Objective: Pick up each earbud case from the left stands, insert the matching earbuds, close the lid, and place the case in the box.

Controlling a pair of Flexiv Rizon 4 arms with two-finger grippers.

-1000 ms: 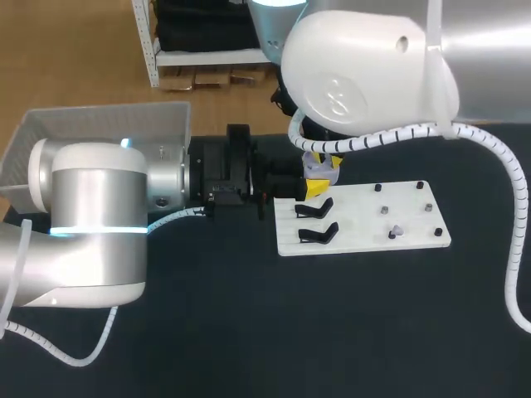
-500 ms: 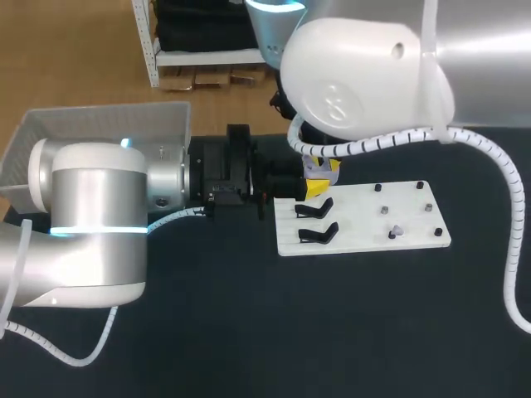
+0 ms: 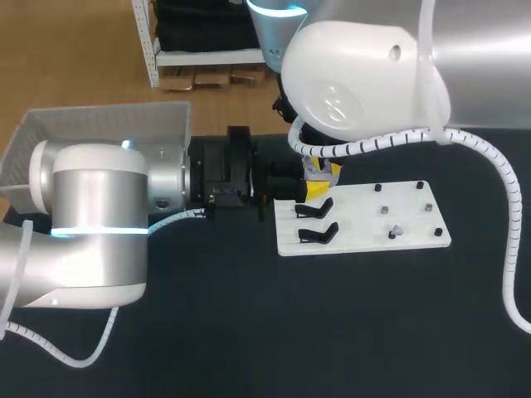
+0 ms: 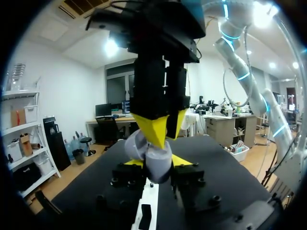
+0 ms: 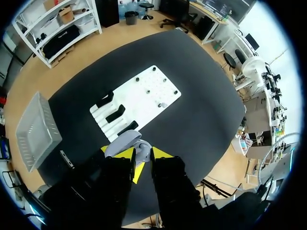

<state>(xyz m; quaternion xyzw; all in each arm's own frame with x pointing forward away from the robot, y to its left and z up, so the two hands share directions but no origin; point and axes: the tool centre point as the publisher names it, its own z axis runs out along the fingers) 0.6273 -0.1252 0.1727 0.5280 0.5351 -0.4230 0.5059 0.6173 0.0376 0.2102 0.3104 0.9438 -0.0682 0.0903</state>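
Closest in, the left arm (image 3: 91, 224), a fat barrel of glossy white and brushed silver, blocks a wide slice of the matte black table (image 3: 332, 332). Its black wrist runs out to the left gripper (image 4: 156, 164). The yellow tips sit narrow, one pressed to each side of the base of the earbud case (image 4: 154, 154), a smooth, rounded grey shell held clear of the table.

Down from above comes the right gripper (image 5: 142, 154), blocky black fingers ending in yellow wedges. They're nearly together and seem to pinch the top of the same case from two sides, though the contact is hard to read. The oval lid (image 5: 122, 140) is swung open to one side.

From the head view most of this is masked. The right arm's bulbous white shell (image 3: 365, 75) and its ribbed white hose (image 3: 365, 145) cover the meeting point, leaving only a flash of yellow and grey.

Just beyond lies the flat white board (image 3: 365, 240). It carries three black angled stands (image 3: 318, 233) at its near end, small dark pegs (image 3: 420, 186) farther along, and one tiny grey piece (image 3: 397, 230) among them.

Farthest off, behind the left arm, sits the pale mesh-walled box (image 3: 99, 124).
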